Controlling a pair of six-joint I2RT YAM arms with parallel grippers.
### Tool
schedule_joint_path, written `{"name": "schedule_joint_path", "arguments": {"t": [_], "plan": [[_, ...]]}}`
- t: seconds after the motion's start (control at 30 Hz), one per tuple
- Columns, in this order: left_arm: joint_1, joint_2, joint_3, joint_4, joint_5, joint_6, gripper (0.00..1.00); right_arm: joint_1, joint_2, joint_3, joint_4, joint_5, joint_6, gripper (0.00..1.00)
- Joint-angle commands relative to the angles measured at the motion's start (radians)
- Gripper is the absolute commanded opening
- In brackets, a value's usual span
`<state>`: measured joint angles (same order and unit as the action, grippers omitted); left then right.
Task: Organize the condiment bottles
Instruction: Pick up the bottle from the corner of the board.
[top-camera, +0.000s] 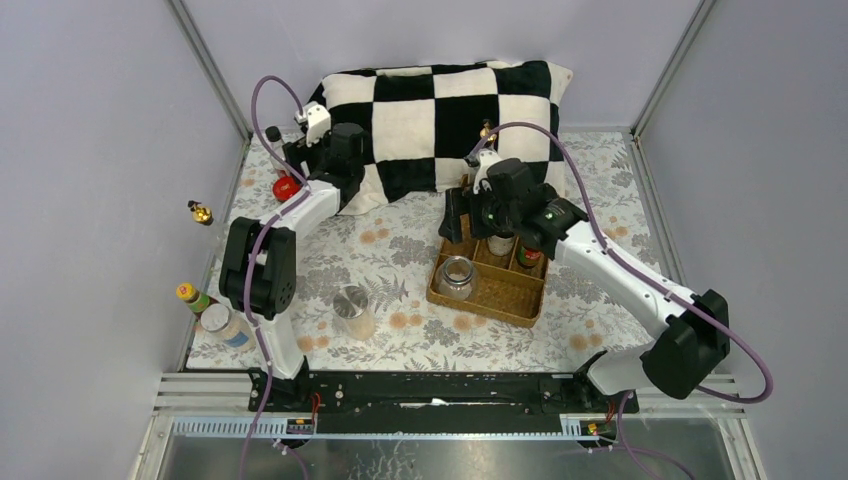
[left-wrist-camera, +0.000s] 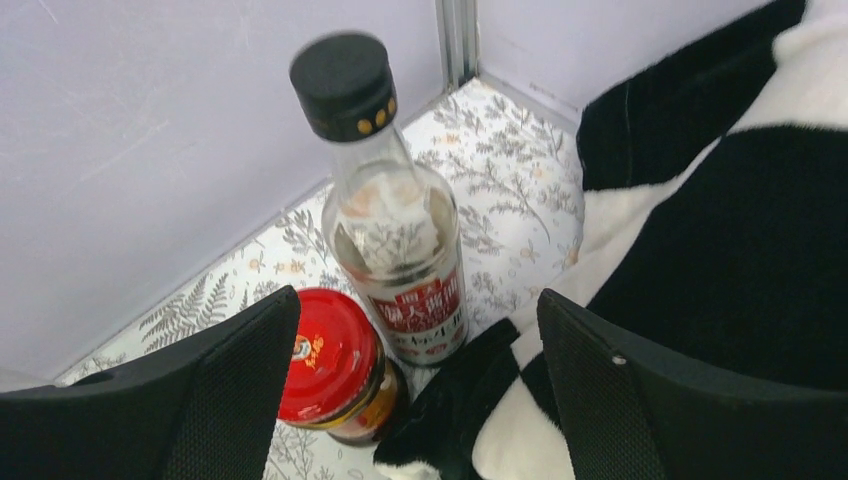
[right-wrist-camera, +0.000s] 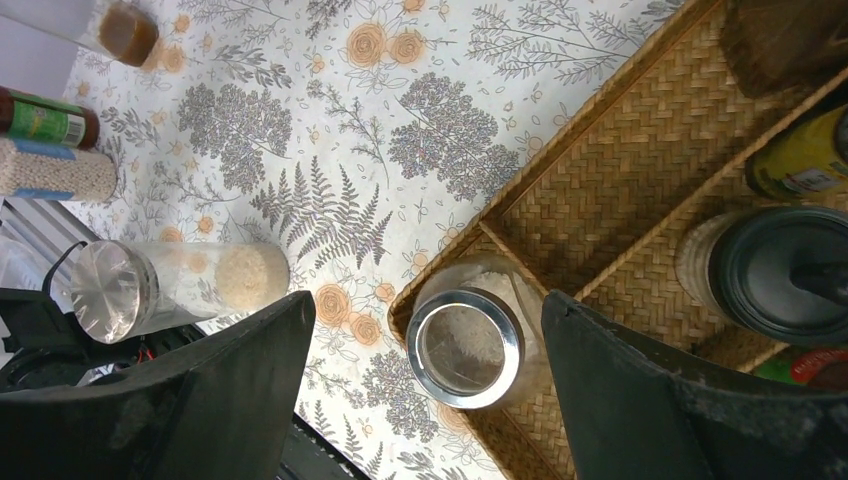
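Note:
My left gripper (top-camera: 293, 158) is open at the back left corner. In the left wrist view it (left-wrist-camera: 420, 390) hangs over a red-lidded jar (left-wrist-camera: 330, 365) and a tall black-capped clear bottle (left-wrist-camera: 395, 250), which stand side by side against the pillow. My right gripper (top-camera: 458, 218) is open and empty above the wicker tray (top-camera: 520, 305). In the right wrist view it (right-wrist-camera: 430, 390) straddles a clear silver-lidded jar (right-wrist-camera: 468, 345) standing in the tray's near left compartment. A black-lidded jar (right-wrist-camera: 780, 270) and a yellow-labelled bottle (right-wrist-camera: 800, 155) also stand in the tray.
A checkered pillow (top-camera: 440, 110) lies at the back, with a gold-topped bottle (top-camera: 487, 130) by it. Along the left edge are another gold-topped bottle (top-camera: 200, 212), a yellow-capped bottle (top-camera: 190, 295) and a white-lidded jar (top-camera: 220, 320). A clear spice jar (top-camera: 352, 308) is near the front.

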<state>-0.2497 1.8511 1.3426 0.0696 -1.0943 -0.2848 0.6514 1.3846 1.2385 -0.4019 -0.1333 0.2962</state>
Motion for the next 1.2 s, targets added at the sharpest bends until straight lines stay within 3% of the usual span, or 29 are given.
{"name": "schedule_joint_path", "arguments": {"t": [0.0, 0.1, 0.23, 1.03, 1.17], "plan": [[0.010, -0.027, -0.027, 0.270, -0.091, 0.122, 0.92, 0.027, 0.041, -0.018, 0.068, -0.027, 0.003, 0.91], [0.018, -0.026, -0.047, 0.348, -0.105, 0.158, 0.91, 0.037, 0.063, -0.022, 0.082, -0.035, 0.003, 0.90], [0.042, 0.019, -0.008, 0.339, -0.133, 0.152, 0.92, 0.046, 0.081, -0.025, 0.096, -0.046, 0.003, 0.90], [0.175, 0.159, 0.111, 0.451, -0.036, 0.220, 0.92, 0.076, 0.224, -0.022, 0.172, -0.110, 0.001, 0.90], [0.183, 0.165, 0.111, 0.448, -0.021, 0.214, 0.80, 0.085, 0.242, -0.019, 0.177, -0.116, 0.003, 0.90]]}}
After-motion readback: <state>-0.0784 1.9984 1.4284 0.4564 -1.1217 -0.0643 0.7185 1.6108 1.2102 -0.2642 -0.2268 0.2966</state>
